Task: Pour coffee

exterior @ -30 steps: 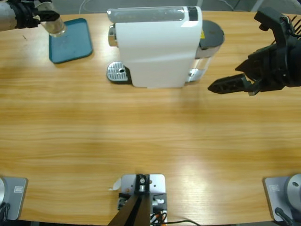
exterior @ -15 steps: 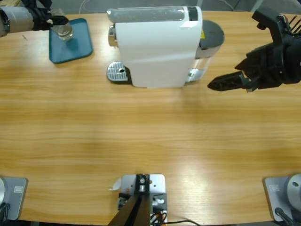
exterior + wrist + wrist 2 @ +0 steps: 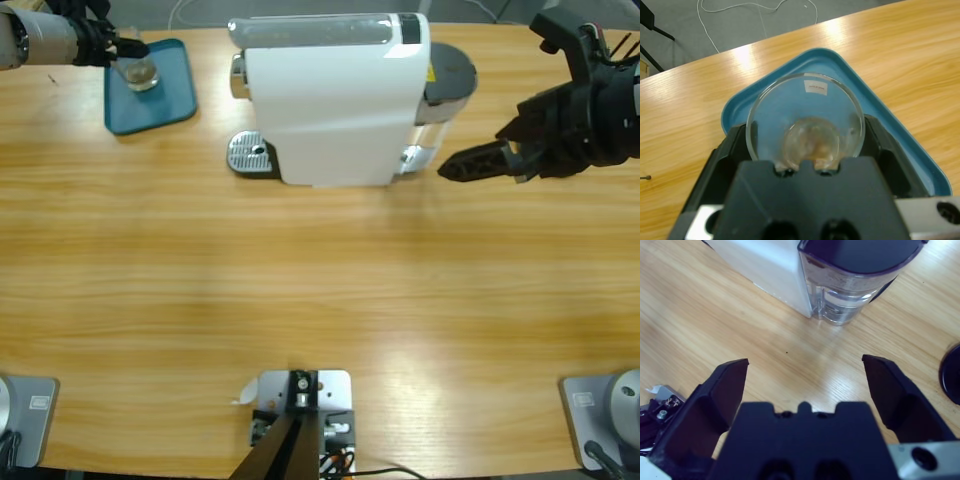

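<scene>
A clear glass cup (image 3: 140,72) sits over the blue tray (image 3: 165,100) at the table's far left corner. My left gripper (image 3: 135,55) is shut on the cup, whose round rim (image 3: 805,120) fills the space between the two black jaws in the left wrist view. A white coffee machine (image 3: 330,100) stands at the back middle, with a round metal drip plate (image 3: 250,153) at its left foot and a clear water tank (image 3: 860,285) with a dark lid on its right. My right gripper (image 3: 470,163) hangs open just right of the tank, with nothing in it.
The tray (image 3: 900,145) lies on the wooden table close to the far edge. A dark round object (image 3: 951,374) shows at the right wrist view's edge. Bare wood spans the middle of the table (image 3: 320,300).
My left gripper has carried the cup rightward and down over the blue tray. My right gripper has edged slightly left and back toward the water tank.
</scene>
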Available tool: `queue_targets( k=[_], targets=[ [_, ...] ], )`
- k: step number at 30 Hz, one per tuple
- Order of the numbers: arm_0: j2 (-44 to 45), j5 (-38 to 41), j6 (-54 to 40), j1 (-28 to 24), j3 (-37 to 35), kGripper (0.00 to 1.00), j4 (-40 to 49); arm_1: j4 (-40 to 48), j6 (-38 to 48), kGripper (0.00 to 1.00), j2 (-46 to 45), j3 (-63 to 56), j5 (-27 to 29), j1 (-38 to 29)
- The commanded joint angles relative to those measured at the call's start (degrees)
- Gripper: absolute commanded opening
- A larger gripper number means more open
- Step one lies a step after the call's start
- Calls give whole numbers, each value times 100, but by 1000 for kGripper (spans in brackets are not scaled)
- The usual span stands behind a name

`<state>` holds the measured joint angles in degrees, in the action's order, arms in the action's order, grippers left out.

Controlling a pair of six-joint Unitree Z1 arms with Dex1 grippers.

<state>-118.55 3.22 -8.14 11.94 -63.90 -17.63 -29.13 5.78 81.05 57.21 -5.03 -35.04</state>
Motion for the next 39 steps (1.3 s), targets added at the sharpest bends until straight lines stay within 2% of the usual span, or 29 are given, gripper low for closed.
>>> queue_targets(
  k=[1, 15, 17, 18, 21, 30, 39],
  targets=[
    [-331, -49, 40, -33, -105, 0, 203, 39, -68, 1000, 155, -77, -54, 76],
    [-477, 19, 32, -25, -564, 0, 1113, -14, -68, 1000, -63, -268, -51, 76],
    [-478, 12, 37, -30, -562, 838, 1132, -14, -68, 1000, -54, -263, -60, 76],
    [-477, 16, 30, -14, -559, 962, 1136, -14, -68, 1000, -47, -265, -60, 76],
    [-457, 85, -21, 14, -527, 1000, 1139, -14, -68, 1000, -35, -330, -60, 76],
    [-260, 127, -11, 88, -346, 1000, 1071, -5, -68, 1000, -54, -464, -69, 76],
    [423, -54, -12, 109, -124, 1000, 1036, -31, -41, 1000, -159, -421, -54, 76]
  ],
)
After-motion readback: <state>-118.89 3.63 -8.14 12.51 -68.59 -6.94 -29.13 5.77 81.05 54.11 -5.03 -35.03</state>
